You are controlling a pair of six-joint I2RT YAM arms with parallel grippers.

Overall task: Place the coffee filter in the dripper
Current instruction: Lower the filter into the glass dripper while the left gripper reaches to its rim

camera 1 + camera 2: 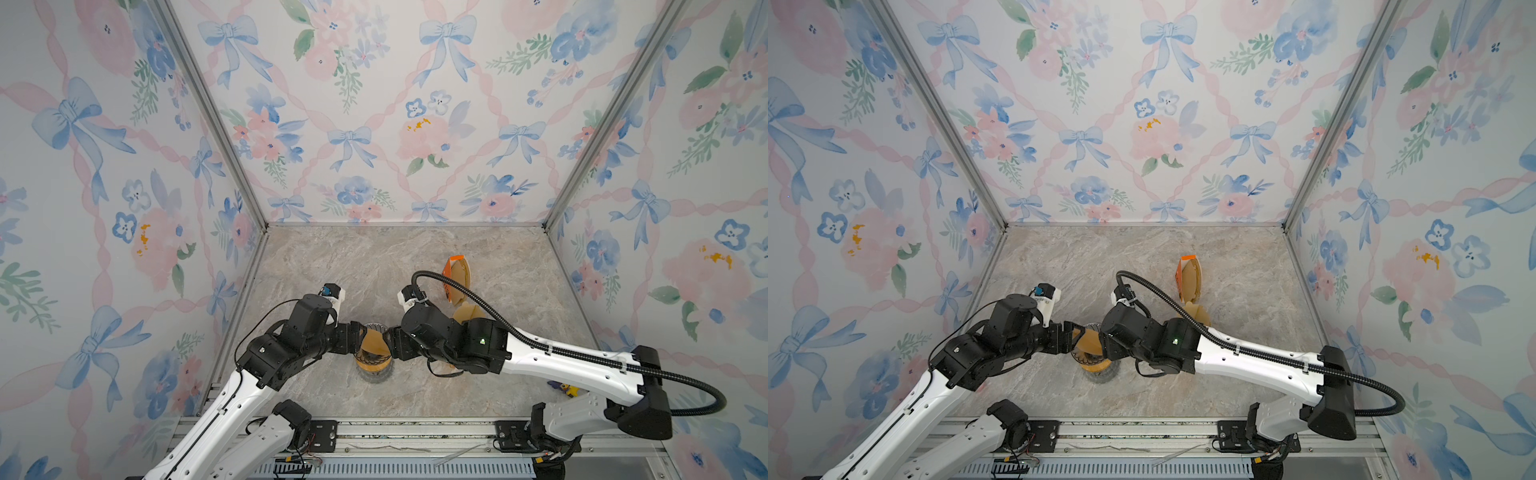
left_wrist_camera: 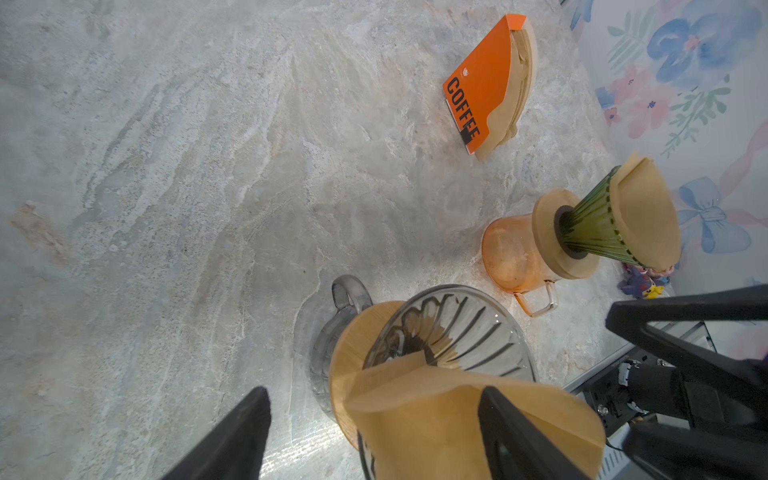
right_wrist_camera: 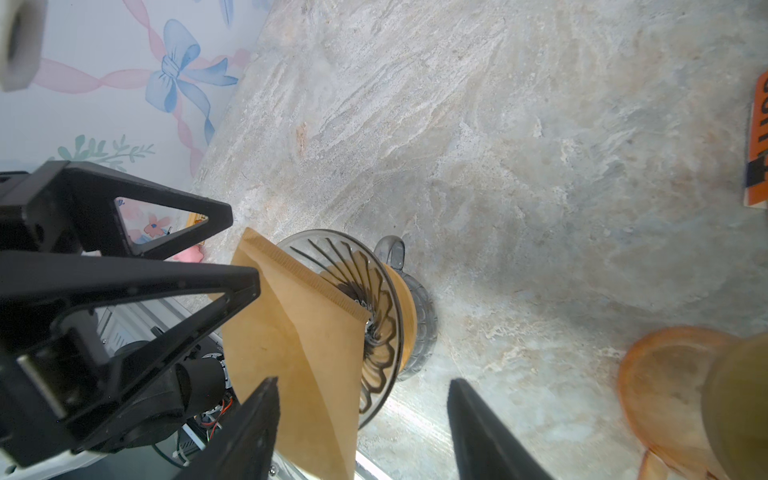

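The coffee filter (image 3: 299,345), a brown paper cone folded nearly flat, leans tilted over the near side of the clear ribbed glass dripper (image 2: 469,328). Its tip pokes down toward the cone's centre, while most of the paper stands above the rim. The dripper sits in a round wooden collar (image 2: 345,361) on a grey glass carafe (image 2: 328,349), at the near middle of the marbled grey desk (image 2: 187,187).

The left gripper (image 2: 374,390) reaches in from the left and the right gripper (image 3: 363,380) from the right. Both are released, with jaws spread wide. Each has one finger against or just beside the paper and the other well apart, so neither pinches it.

The step in hand looks like seating the filter: it is at the dripper but not yet lining the cone. The next move, as I judge it, calls for spreading the paper open and nudging it down gently, so that it settles against the ribs without tipping out.
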